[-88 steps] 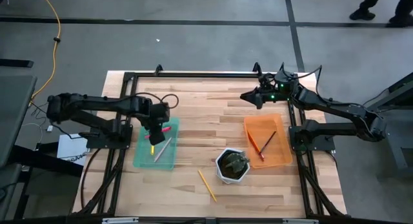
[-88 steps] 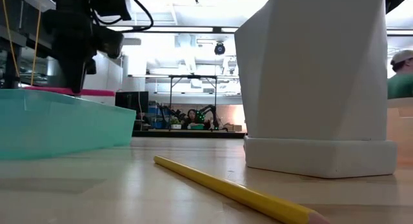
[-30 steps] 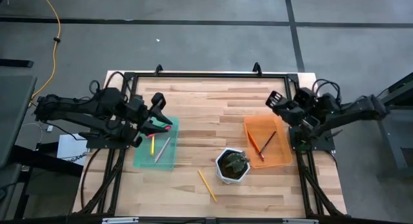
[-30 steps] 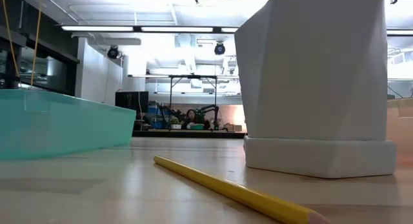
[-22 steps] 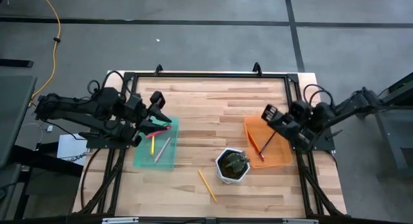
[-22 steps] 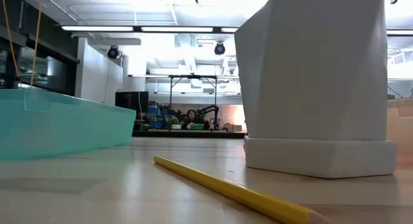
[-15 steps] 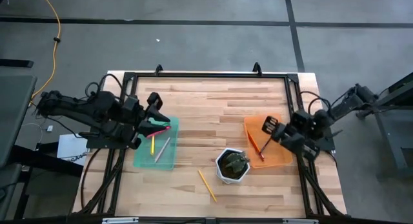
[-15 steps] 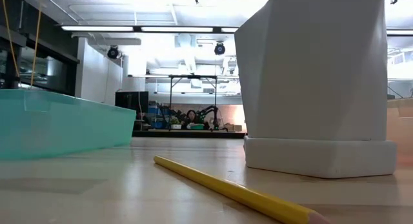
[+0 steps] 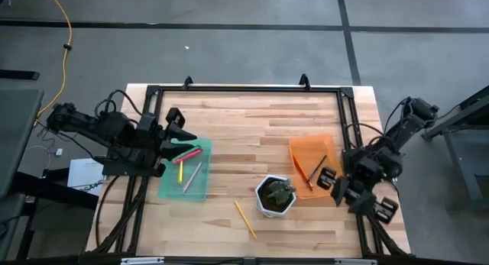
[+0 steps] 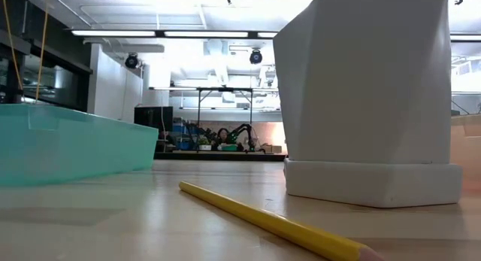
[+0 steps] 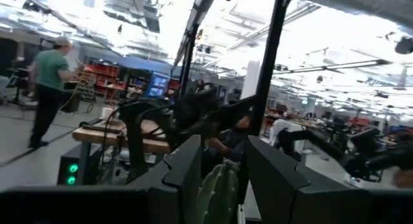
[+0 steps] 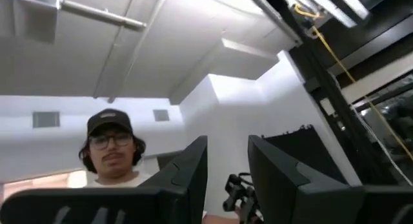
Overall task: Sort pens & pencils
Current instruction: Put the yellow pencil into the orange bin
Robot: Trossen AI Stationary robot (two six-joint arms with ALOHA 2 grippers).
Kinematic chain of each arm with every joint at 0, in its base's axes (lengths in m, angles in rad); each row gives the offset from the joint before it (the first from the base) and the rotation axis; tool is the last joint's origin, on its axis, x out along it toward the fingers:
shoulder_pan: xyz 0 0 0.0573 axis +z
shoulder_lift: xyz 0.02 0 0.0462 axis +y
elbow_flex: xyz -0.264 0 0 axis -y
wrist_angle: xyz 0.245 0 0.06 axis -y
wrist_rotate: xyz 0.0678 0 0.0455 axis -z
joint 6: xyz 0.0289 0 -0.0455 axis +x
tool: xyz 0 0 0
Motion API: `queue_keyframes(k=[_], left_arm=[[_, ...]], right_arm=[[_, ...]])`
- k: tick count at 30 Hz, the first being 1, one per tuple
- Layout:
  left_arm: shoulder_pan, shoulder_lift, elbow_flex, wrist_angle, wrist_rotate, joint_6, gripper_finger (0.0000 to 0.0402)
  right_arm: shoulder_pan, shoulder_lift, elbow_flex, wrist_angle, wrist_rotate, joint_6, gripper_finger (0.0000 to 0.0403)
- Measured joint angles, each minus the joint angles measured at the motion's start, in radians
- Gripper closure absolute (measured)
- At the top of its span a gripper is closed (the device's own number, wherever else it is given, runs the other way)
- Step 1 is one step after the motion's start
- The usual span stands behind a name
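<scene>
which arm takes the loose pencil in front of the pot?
Probably right. The pencil belongs in the orange tray, and the right gripper is beside that tray. The left gripper sits at the teal tray's far corner.

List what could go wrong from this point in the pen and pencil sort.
1. One yellow pencil lies loose on the table, outside both trays and close beside the white cactus pot; reaching for it could bump the pot.
2. Both arms are pulled back: the left gripper sits open at the green tray's edge, the right gripper open off the orange tray's corner, so that pencil may stay unsorted.
</scene>
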State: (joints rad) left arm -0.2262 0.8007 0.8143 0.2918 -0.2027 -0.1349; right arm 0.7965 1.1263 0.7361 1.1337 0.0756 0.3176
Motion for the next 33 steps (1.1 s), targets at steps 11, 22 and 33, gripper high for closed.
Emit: queue_keyframes(k=[11,22,33], left_arm=[[-0.018,-0.001,0.000,-0.063,-0.020,0.000,0.0291],[-0.018,-0.033,0.000,-0.080,0.114,-0.003,0.0291],[-0.018,-0.164,0.000,-0.264,0.124,-0.002,0.0291]], right_arm=[[0.121,0.145,0.090,-0.030,0.234,-0.064,0.0300],[0.128,0.351,0.348,-0.091,0.355,-0.030,0.0300],[0.207,0.517,0.613,-0.309,0.728,-0.013,0.0300]])
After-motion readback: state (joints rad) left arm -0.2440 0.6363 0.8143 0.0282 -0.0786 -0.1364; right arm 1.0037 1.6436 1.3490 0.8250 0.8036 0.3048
